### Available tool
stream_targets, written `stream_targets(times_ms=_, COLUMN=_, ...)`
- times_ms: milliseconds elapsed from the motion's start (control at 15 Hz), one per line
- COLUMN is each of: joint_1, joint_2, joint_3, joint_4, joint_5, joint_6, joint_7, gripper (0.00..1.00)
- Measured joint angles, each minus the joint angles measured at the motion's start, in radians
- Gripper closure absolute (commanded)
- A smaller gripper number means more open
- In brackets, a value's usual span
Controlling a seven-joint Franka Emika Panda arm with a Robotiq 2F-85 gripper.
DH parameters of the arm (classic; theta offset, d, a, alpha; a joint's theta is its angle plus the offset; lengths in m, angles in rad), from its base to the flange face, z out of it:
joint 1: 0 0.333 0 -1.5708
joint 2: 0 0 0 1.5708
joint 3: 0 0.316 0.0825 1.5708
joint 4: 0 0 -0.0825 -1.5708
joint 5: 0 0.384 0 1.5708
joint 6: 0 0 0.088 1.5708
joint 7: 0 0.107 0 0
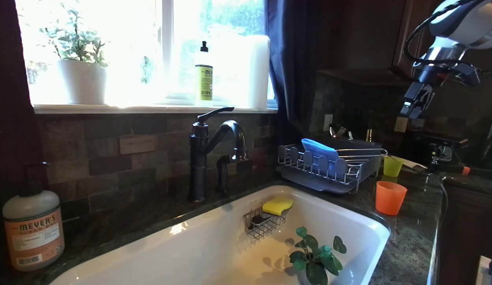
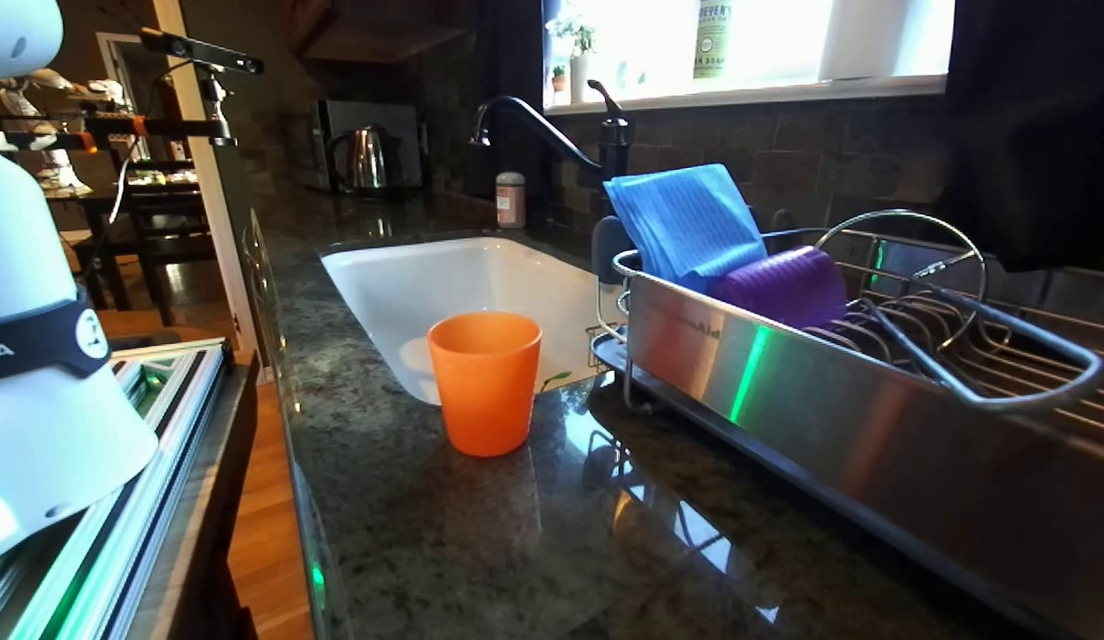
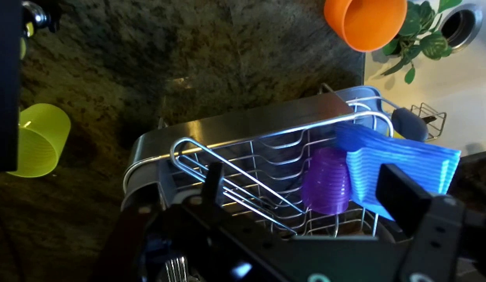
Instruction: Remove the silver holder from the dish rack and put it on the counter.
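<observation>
The silver holder (image 3: pixel 248 176) is a narrow frame of shiny wire rods. It lies slanted in the dish rack (image 3: pixel 243 123), with its looped end over the steel side wall. Its looped end also shows in both exterior views (image 1: pixel 363 150) (image 2: pixel 1019 404). The rack stands on the dark speckled counter (image 1: pixel 410 245) beside the white sink. My gripper (image 3: pixel 301 176) is open and empty. In an exterior view it hangs in the air (image 1: pixel 415 107), above and to the right of the rack. In the wrist view its left finger covers part of the holder's rods.
A purple cup (image 3: pixel 327 182) and a blue cloth (image 3: pixel 395 164) lie in the rack with the holder. An orange cup (image 2: pixel 485 387) and a green cup (image 1: pixel 392 166) stand on the counter near the rack. A plant (image 1: pixel 315 255) is in the sink. A dark faucet (image 1: pixel 198 158) stands behind it.
</observation>
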Motion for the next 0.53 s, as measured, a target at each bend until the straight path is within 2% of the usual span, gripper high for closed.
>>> stream_targets(times_ms=267, joint_1=-0.001, joint_2=0.115, joint_3=-0.1, joint_4=0.122, joint_5=0.069, joint_6=-0.198, joint_7=-0.177, gripper=0.0)
stream_targets(times_ms=400, joint_1=-0.007, joint_2=0.182, joint_3=-0.135, joint_4=0.178, joint_5=0.095, joint_6=-0.238, joint_7=-0.231, gripper=0.0)
stream_targets(times_ms=533, joint_1=-0.02, joint_2=0.208, joint_3=-0.126, joint_4=0.192, joint_5=0.095, joint_6=-0.239, joint_7=-0.236, gripper=0.0)
